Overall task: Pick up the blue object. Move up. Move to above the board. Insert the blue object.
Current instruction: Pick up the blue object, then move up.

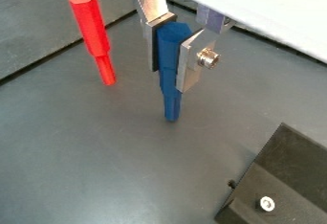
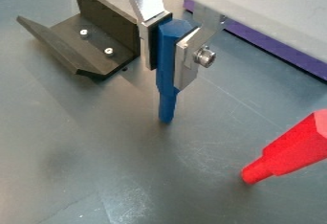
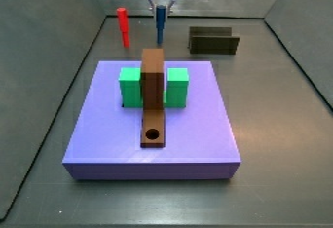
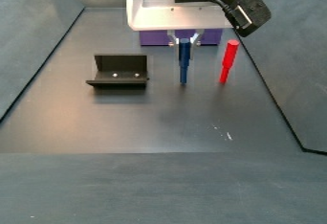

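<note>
Gripping blue peg (image 1: pixel 171 70), hand (image 1: pixel 175 44), red peg (image 1: pixel 94 38) beside

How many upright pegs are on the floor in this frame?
2. The blue object stands between the fingers of the claw, which is closed on it; the red peg stands free just beside it. The purple slab may hide others.

Even, diffuse lighting, moderately bright. Soft shadow on floor (image 2: pixel 76 170) under gripper (image 2: pixel 170 38). Mild sheen on silver fingers (image 1: pixel 196 60). Wrist views sharper; side views softer.
</note>
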Available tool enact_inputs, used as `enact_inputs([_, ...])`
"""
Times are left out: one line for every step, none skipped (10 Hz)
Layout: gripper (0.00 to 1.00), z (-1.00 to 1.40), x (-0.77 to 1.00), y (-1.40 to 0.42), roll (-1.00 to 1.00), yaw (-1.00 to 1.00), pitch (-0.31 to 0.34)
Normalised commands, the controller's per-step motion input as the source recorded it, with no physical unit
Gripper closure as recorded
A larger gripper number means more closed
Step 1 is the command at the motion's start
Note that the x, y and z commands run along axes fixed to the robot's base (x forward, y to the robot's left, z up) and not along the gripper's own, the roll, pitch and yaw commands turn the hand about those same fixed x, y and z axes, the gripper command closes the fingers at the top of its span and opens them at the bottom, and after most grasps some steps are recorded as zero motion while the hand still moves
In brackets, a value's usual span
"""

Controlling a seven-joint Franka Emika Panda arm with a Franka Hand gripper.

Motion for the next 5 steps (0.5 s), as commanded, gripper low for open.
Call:
enact_inputs([1.0, 0.0, 0.0, 0.0, 0.0, 0.0, 0.0])
enact_inputs([1.0, 0.0, 0.0, 0.0, 0.0, 0.0, 0.0])
enact_inputs([1.0, 0.83, 0.0, 0.0, 0.0, 0.0, 0.0])
enact_inputs([1.0, 0.76, -0.05, -0.1, -0.03, 0.05, 0.039])
enact_inputs([1.0, 0.53, -0.07, -0.07, 0.0, 0.04, 0.049])
